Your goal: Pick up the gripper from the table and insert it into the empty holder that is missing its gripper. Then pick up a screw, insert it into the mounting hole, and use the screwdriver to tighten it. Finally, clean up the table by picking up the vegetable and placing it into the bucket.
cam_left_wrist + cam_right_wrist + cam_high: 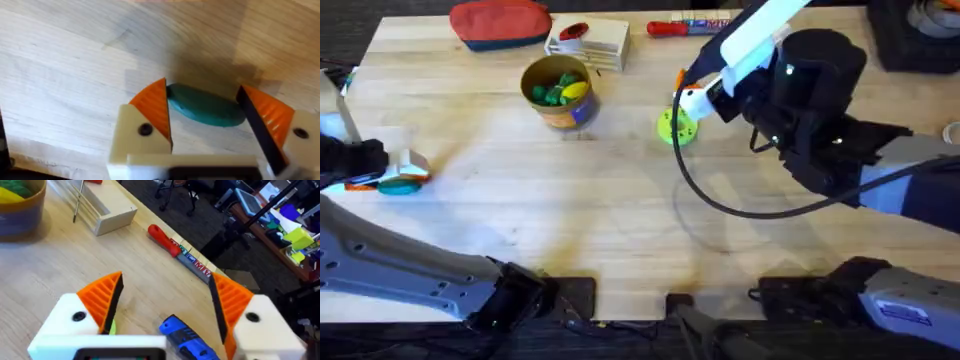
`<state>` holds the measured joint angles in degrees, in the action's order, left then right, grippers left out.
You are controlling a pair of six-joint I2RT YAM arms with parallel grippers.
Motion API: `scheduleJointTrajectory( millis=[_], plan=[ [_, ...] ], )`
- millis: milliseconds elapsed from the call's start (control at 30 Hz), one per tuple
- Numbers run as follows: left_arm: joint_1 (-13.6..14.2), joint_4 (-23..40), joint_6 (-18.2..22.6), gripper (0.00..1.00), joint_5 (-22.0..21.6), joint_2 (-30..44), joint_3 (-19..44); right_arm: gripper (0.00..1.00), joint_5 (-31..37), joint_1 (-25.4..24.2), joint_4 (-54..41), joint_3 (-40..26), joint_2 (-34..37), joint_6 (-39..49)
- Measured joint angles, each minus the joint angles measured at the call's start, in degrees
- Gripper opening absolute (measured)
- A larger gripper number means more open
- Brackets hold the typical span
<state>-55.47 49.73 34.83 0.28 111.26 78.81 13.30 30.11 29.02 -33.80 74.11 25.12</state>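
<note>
Left gripper (205, 122), fingers spread wide and empty, straddles the vegetable (205, 107) lying flat on the table (65, 65) near its left edge. For a secure grasp, lower until the pads flank the vegetable's midline, then close squarely. Right gripper (162, 305) is open, holding nothing, above the screwdriver (187, 339); the bucket (560, 92) stands well apart

table (620, 200): matt pale wood | vegetable (205, 106): smooth matt plastic | fingers (155, 107): ribbed orange pads
</note>
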Motion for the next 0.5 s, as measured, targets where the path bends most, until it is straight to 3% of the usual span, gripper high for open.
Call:
scheduleJointTrajectory(
  millis=[200,300,500],
  plan=[
    [-0.8,1.1,0.1,0.837,0.5,0.0,0.0,0.994,0.0,0.0,0.1,0.0,0.0,0.0],
    [-0.8,0.9,0.3,0.975,0.5,0.0,0.0,0.993,0.0,0.0,0.1,0.0,0.0,0.0],
    [-0.8,0.3,-1.1,0.989,0.3,-2.2,0.0,0.993,0.0,0.0,0.1,0.0,0.0,0.0]
  ],
)
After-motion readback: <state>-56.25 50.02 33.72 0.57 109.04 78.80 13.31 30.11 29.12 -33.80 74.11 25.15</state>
